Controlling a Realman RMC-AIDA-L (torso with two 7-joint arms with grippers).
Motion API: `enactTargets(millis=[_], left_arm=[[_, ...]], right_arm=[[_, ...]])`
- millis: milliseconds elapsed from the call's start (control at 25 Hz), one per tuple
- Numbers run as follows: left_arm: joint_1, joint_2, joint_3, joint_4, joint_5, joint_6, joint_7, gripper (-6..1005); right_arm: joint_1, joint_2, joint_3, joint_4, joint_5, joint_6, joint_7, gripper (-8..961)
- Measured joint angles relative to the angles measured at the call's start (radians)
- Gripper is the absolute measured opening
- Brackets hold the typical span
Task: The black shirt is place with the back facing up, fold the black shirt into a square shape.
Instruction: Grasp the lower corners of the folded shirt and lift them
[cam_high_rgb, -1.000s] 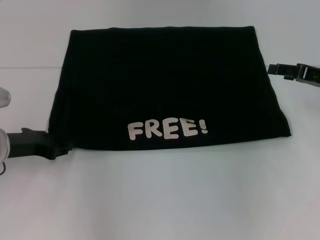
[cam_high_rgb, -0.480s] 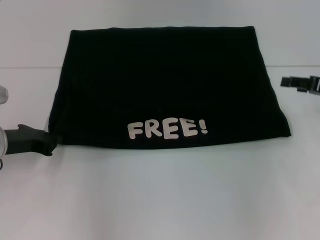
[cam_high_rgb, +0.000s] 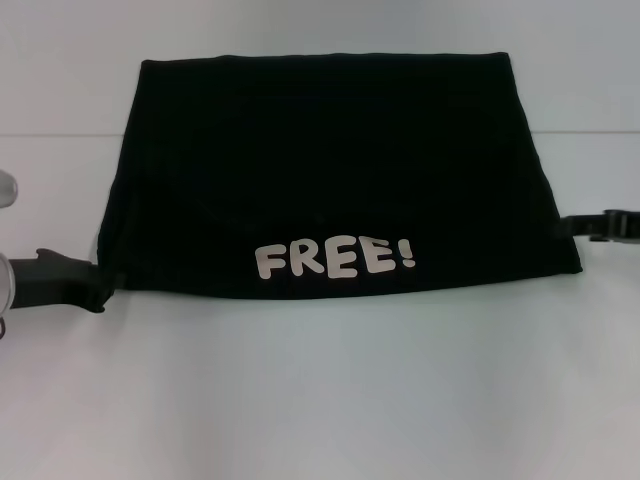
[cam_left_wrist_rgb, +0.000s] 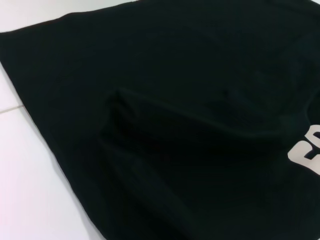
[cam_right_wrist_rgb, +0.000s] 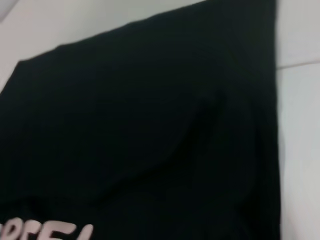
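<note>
The black shirt (cam_high_rgb: 330, 170) lies folded in a wide block on the white table, with pale "FREE!" lettering (cam_high_rgb: 335, 258) along its near edge. It fills the left wrist view (cam_left_wrist_rgb: 190, 125) and the right wrist view (cam_right_wrist_rgb: 150, 140). My left gripper (cam_high_rgb: 100, 285) is low at the shirt's near left corner, touching its edge. My right gripper (cam_high_rgb: 585, 225) is at the shirt's right edge, near the front right corner.
The white table (cam_high_rgb: 320, 400) runs all around the shirt. A faint seam line (cam_high_rgb: 50, 135) crosses the table at the back left.
My right gripper has come down and inward from the far right to the shirt's right edge. My left gripper pulled back leftward a little, then held still.
</note>
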Motion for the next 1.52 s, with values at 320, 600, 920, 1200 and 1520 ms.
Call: enactTargets(millis=[320,600,920,1200,1520], left_arm=[[-0.004,0.000,0.000,-0.002,0.000,-0.004,0.000,7],[-0.007,0.003,-0.001,-0.011,-0.001,-0.008,0.000,7],[-0.012,0.003,-0.002,-0.015,-0.005,-0.010,0.000,8],[-0.012,0.003,-0.002,-0.023,-0.006,-0.019,0.000,8],[-0.005,0.003,-0.002,-0.011,-0.007,0.003,-0.020,8]], right_arm=[[0.035,0.036,-0.103,0.060,-0.003,0.144,0.006,712],[0.037,0.036,-0.107,0.064,-0.003,0.150,0.007,701],[0.035,0.034,-0.131,0.065,-0.002,0.122,0.003,627],[0.028,0.029,-0.123,0.054,0.006,0.082,-0.004,332],[-0.005,0.008,-0.119,0.051,0.042,-0.003,-0.061,89]])
